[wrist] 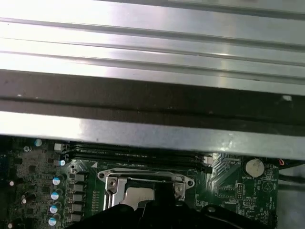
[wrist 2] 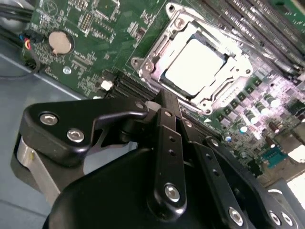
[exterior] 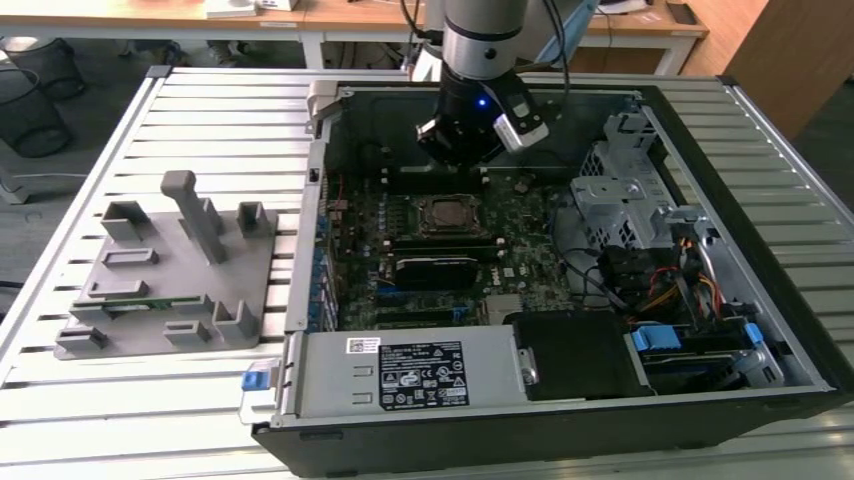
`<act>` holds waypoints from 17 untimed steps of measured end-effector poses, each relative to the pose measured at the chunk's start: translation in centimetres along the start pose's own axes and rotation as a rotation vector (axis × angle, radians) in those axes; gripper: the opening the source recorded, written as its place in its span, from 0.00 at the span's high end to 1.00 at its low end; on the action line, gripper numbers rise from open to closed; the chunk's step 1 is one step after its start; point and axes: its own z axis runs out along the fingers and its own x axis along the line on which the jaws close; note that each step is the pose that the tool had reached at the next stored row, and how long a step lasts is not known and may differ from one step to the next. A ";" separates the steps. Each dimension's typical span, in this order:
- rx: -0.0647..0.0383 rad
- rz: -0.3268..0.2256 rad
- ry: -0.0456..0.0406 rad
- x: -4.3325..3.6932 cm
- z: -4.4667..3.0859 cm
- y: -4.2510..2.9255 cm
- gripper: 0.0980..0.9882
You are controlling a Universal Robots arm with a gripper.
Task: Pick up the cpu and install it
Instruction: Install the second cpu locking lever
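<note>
A slatted metal table [exterior: 200,110] is seen across most of the exterior view, its ribs running from side to side. Directly on it, at the frame's left centre, a grey plastic fixture tray [exterior: 167,275] is laid, with upright posts and open pockets. An open computer case [exterior: 561,270] is laid flat on the table across the centre and right of the frame, its edge just beside the tray. In the first wrist view, the table's ribs [wrist: 152,43] are shown along the upper half.

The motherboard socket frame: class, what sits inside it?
Inside the socket frame lies the cpu, silver top showing. The claw covers its near edge; whatever is beneath the chip is hidden.
</note>
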 end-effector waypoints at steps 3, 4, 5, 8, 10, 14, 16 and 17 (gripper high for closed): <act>0.003 0.000 0.0001 0.03 0.00 -0.36 0.99; 0.004 0.000 0.0002 0.03 0.00 -0.42 0.99; 0.006 0.000 0.0003 0.03 0.00 -0.44 0.99; 0.007 0.000 0.0005 0.03 -0.01 -0.54 0.99; 0.007 0.000 0.0004 0.02 -0.01 -0.63 0.99; 0.007 0.000 0.0005 0.01 -0.02 -0.78 0.99; 0.007 0.000 0.0005 0.00 -0.02 -0.87 0.99; 0.007 0.000 0.0004 0.00 -0.02 -0.93 0.99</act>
